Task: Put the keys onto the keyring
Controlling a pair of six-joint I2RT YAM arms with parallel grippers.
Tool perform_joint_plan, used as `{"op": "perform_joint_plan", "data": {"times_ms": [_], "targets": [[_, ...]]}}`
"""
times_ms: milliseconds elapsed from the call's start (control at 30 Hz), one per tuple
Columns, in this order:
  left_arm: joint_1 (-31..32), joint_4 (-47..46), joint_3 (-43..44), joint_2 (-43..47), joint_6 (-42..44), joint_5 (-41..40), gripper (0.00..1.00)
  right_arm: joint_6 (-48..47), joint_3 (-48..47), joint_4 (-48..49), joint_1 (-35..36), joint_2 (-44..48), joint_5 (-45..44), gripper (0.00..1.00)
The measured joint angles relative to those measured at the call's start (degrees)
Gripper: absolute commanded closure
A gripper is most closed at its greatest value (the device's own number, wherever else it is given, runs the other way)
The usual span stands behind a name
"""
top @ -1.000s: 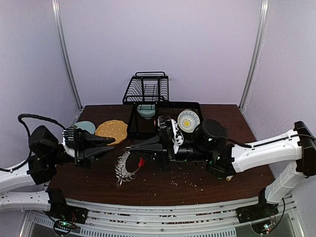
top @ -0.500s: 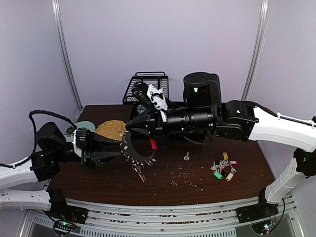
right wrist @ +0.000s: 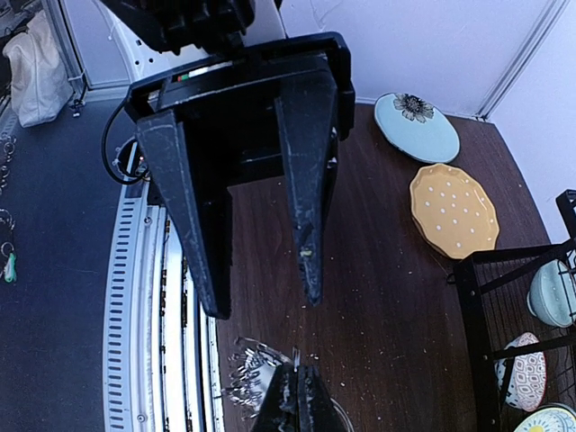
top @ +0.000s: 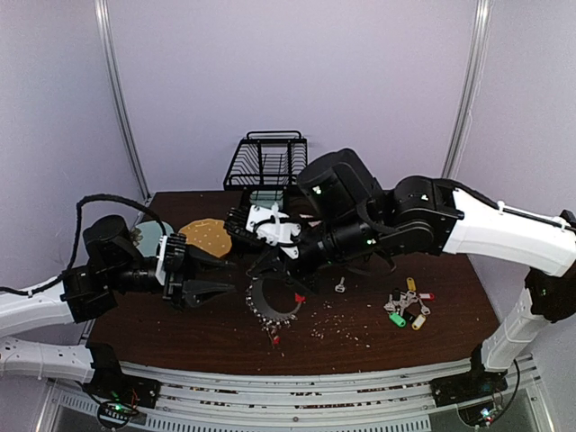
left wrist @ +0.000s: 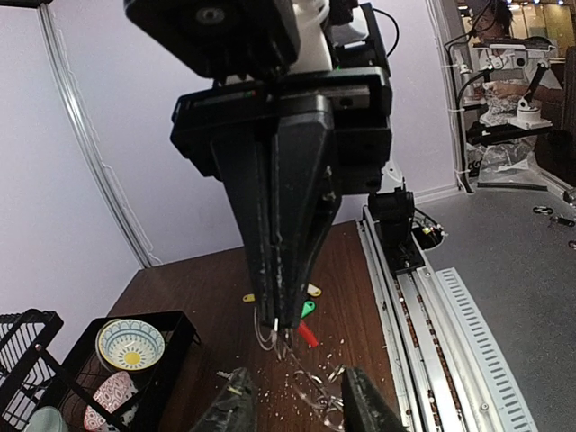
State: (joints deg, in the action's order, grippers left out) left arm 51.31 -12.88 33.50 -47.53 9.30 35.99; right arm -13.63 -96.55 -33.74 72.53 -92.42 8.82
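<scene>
From where I stand, the right tool [top: 266, 273] has its two black fingers pinched together on the top of the large metal keyring [top: 261, 309], which has one arc sleeved in red. The keyring hangs below those fingertips over the middle of the dark wooden tabletop [top: 432, 337]. The small silver metal keys [top: 267, 321] fringe its lower curve, one with a red plastic tag at the very bottom. I cannot tell whether the lowest of them touch the wood.

The left tool [top: 225, 275] sits just beside the keyring on its left, pointing at it, its jaws spread wide with nothing between them.

Off to the right, well apart, lies a smaller bunch of keys with green and yellow tags [top: 405, 308]. A lone tiny silver key [top: 340, 286] lies between that bunch and the keyring. Pale crumbs [top: 337, 328] are scattered over the wood near the front. A yellow dotted plate [top: 202, 236] lies beyond the left tool, and a black wire dish rack [top: 270, 162] stands at the back edge.
</scene>
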Motion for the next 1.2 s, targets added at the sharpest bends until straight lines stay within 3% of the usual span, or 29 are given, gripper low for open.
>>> {"op": "perform_joint_plan", "data": {"times_ms": [200, 467, 800, 1033, 1067, 1167, 1200], "targets": [[0.02, 0.11, 0.07, -2.27, -0.72, 0.76, 0.69, -0.79, -1.64, -0.66, 0.74, -1.29, 0.0, 1.0], [0.28, -0.83, 0.07, -2.64, -2.12, 1.44, 0.87, -1.62, -1.7, -0.63, 1.07, -3.1, 0.48, 1.0], [0.55, -0.52, 0.07, -3.1, -1.6, 0.24, 0.88, -2.08, -1.7, -0.87, 1.07, -3.17, 0.61, 1.0], [0.68, 0.55, 0.07, -3.13, -0.59, -0.13, 0.79, -2.54, -1.7, -0.44, 1.11, -3.17, 0.61, 1.0], [0.66, 0.9, 0.07, -3.08, -0.39, -0.17, 0.81, -2.51, -1.7, -0.37, 1.11, -3.17, 0.61, 1.0], [0.68, 1.05, 0.07, -2.89, 0.26, -0.17, 1.0, -2.51, -1.7, -0.24, 1.11, -3.17, 0.59, 1.0], [0.66, 1.09, 0.07, -2.89, 0.46, -0.17, 1.0, -2.54, -1.7, -0.2, 1.11, -3.17, 0.61, 1.0]]}}
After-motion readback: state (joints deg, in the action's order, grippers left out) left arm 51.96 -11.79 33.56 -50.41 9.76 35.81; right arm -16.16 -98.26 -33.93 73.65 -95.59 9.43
